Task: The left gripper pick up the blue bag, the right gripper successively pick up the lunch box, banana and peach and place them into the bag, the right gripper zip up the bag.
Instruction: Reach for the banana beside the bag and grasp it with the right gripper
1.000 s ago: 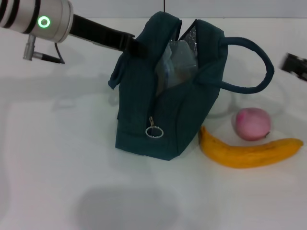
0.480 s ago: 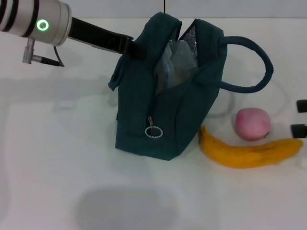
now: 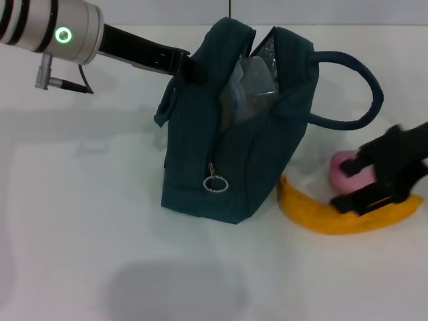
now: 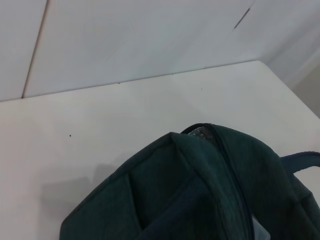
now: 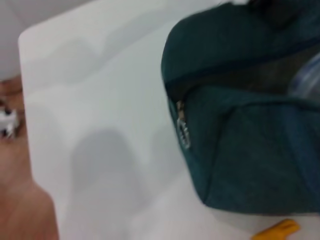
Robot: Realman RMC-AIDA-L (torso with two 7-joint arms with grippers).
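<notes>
Just beneath right pincer [image 3: 348,184], banana [image 3: 321,217]

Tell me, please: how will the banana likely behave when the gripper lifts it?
The banana is long and curved, so it may pivot if gripped off-centre. Its skin looks smooth, perhaps slippery. The right gripper hovers open over it beside the peach.

Head view: blue bag [image 3: 227,134] stands centre frame on table [image 3: 80,221], top open, lunch box [image 3: 251,93] inside it. Left gripper [image 3: 190,67] comes in from upper left, at bag's upper left edge. Banana [image 3: 314,215] lies on table just right of bag's base, lower right. Peach [image 3: 348,168] just behind banana. Right gripper [image 3: 348,184] enters from right edge, over peach & banana.
</notes>
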